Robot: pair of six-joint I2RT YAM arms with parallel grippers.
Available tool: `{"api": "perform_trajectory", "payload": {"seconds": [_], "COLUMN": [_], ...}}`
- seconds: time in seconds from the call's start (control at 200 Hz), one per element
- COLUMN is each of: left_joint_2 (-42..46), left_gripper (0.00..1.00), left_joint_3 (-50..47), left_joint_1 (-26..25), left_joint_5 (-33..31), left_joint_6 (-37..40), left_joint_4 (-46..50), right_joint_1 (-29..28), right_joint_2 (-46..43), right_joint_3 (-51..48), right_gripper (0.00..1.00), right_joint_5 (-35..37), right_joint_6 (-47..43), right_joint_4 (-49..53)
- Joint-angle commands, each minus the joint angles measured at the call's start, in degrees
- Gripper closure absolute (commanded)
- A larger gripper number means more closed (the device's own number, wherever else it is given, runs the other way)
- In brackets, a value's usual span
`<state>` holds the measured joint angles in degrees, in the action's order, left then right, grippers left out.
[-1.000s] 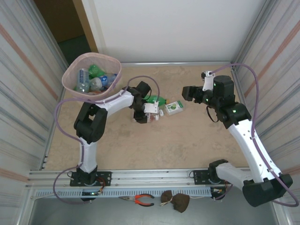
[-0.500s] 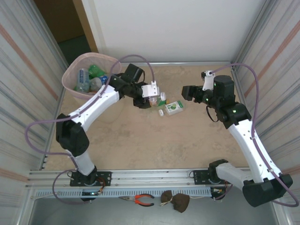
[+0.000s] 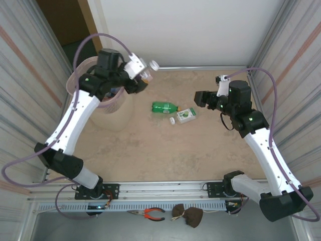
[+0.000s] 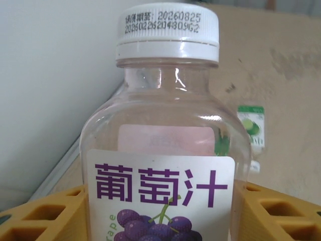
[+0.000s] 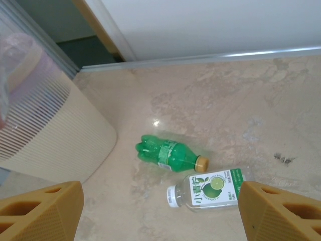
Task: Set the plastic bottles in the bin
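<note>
Left end effector (image 3: 142,75): clamped on white-capped grape bottle (image 4: 160,150) beside bin (image 3: 113,108). Right end effector (image 3: 200,99): wide, empty. Tabletop (image 3: 175,150): green bottle (image 3: 164,107), lime-label bottle (image 3: 184,116).

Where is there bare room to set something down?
The near half of the table, from the green bottle and lime bottle to the arm bases, is bare. Crowded: around those bottles and by the bin, far left.
</note>
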<state>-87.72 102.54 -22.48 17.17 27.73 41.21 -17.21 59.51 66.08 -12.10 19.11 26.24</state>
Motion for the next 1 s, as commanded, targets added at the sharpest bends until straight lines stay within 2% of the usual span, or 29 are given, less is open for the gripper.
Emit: {"api": "perform_trajectory", "payload": {"seconds": [0.0,0.125,0.23,0.311,0.351,0.406,0.461,0.616,0.696,0.782,0.897,0.997], "left_joint_2": [2.6,3.7,4.4,4.7,4.6,4.1,2.4,-2.3,-2.9,-2.5,-3.6,-4.7], "left_gripper": [0.55,0.58,0.62,0.63,0.69,0.77,0.78,0.87,0.85,0.76,0.73,0.62], "left_joint_3": [2.1,1.0,-1.6,-3.5,-4.2,-3.9,-2.1,1.3,0.3,-1.8,-1.7,-2.2], "left_joint_1": [4.6,10.2,12.4,12.5,12.4,12.5,12.5,12.8,12.7,12.7,12.3,12.3], "left_joint_5": [1.3,-0.1,-0.9,-5.1,-9.7,-16.7,-20.7,-20.4,-19.4,-20.2,-22.0,-21.2], "left_joint_6": [-15.3,-29.7,-37.3,-42.2,-46.0,-53.5,-59.8,-71.2,-75.7,-81.1,-85.3,-86.8], "left_joint_4": [-3.7,-5.5,-7.7,-9.4,-9.9,-7.9,-3.9,3.0,2.0,0.5,1.8,1.6], "right_joint_1": [0.4,0.4,0.3,0.4,0.3,0.3,0.4,0.3,0.3,0.3,0.4,0.3], "right_joint_2": [0.3,1.1,1.3,1.3,1.2,1.2,1.2,0.9,0.7,0.4,0.3,0.1], "right_joint_3": [0.0,-0.3,-0.2,-0.2,-0.2,-0.3,-0.5,-0.5,-0.5,-0.4,-0.6,-0.6], "right_gripper": [0.20,0.21,0.21,0.21,0.21,0.21,0.21,0.21,0.22,0.21,0.21,0.21], "right_joint_5": [-1.4,-1.7,-2.1,-2.1,-1.9,-1.9,-1.9,-1.9,-1.7,-1.5,-1.3,-1.4], "right_joint_6": [1.4,1.6,1.9,1.8,1.8,1.8,1.9,1.9,1.9,1.7,1.6,1.5], "right_joint_4": [-2.0,-2.5,-2.8,-2.7,-2.6,-2.6,-2.7,-2.5,-2.3,-2.1,-1.9,-1.8]}}
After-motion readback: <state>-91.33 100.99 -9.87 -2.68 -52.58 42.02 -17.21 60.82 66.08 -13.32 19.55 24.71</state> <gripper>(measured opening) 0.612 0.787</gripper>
